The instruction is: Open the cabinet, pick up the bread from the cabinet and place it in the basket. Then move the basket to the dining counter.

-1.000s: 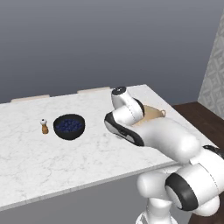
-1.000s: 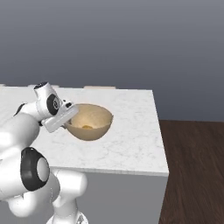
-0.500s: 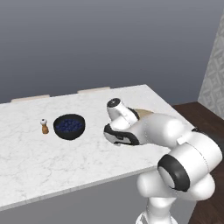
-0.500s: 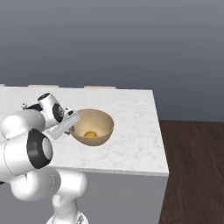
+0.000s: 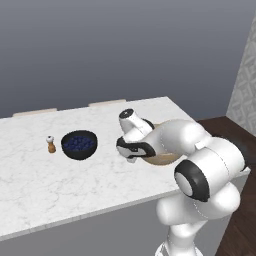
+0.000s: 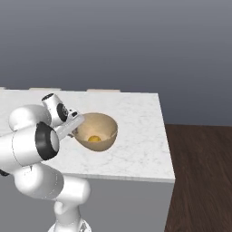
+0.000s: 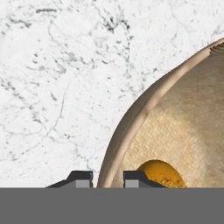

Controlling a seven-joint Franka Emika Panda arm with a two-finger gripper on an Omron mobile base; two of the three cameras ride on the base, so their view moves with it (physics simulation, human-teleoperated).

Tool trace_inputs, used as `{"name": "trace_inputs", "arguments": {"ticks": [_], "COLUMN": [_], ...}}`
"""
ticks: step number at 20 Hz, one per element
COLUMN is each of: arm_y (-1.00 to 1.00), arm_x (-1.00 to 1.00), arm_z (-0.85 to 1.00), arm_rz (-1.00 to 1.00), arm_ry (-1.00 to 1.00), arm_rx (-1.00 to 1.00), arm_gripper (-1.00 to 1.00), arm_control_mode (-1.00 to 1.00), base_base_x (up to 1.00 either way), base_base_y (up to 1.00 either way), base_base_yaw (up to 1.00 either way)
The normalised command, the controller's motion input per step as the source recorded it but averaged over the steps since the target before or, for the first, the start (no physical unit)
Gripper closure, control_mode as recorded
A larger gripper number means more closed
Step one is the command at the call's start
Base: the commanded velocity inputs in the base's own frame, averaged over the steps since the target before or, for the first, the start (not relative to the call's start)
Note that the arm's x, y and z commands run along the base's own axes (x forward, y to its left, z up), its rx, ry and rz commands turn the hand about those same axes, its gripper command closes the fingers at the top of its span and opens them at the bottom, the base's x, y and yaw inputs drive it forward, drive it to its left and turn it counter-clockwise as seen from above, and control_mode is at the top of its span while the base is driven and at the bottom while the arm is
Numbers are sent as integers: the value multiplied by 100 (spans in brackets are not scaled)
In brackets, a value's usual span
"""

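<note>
The round tan woven basket [image 6: 103,128] sits on the white marble dining counter [image 6: 140,113], near its right end. The small golden-orange bread [image 6: 94,138] lies at the bottom of the basket, also seen as the bun [image 7: 159,173] in the hand view. My gripper [image 7: 108,178] straddles the left rim of the basket [image 7: 175,131], one fingertip outside and one inside, open around that rim. From the left base view my arm covers most of the basket [image 5: 161,159], and the gripper [image 5: 135,150] hangs at its left side. The cabinet is out of view.
A black bowl of blueberries [image 5: 79,144] and a small shaker [image 5: 51,144] stand on the dining counter [image 5: 40,175] to the left of the basket. The counter's right edge drops to dark wooden floor [image 6: 199,172].
My arm has folded lower and closer to the counter. The basket has come down a little with it and now rests level on the marble top.
</note>
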Motion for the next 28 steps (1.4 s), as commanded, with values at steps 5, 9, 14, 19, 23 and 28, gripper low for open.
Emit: {"name": "trace_inputs", "arguments": {"ticks": [5, 9, 14, 19, 23, 28], "arm_y": [0, -2, 0, -1, 0, 16], "arm_x": [4, 13, 2, -49, -97, -100], "arm_z": [0, 5, 50, 98, 98, 77], "arm_rz": [0, 0, 0, -8, -17, -25], "arm_ry": [3, 4, 12, 1, -1, -27], "arm_rx": [0, 0, 2, 23, 33, 21], "arm_gripper": [-100, -100, -100, -100, -100, -100], "arm_control_mode": [-100, -100, -100, -100, -100, -100], "base_base_x": [0, 0, 0, 0, 0, 0], "base_base_y": [0, 0, 0, 0, 0, 0], "base_base_yaw": [0, 0, 0, 0, 0, 0]}}
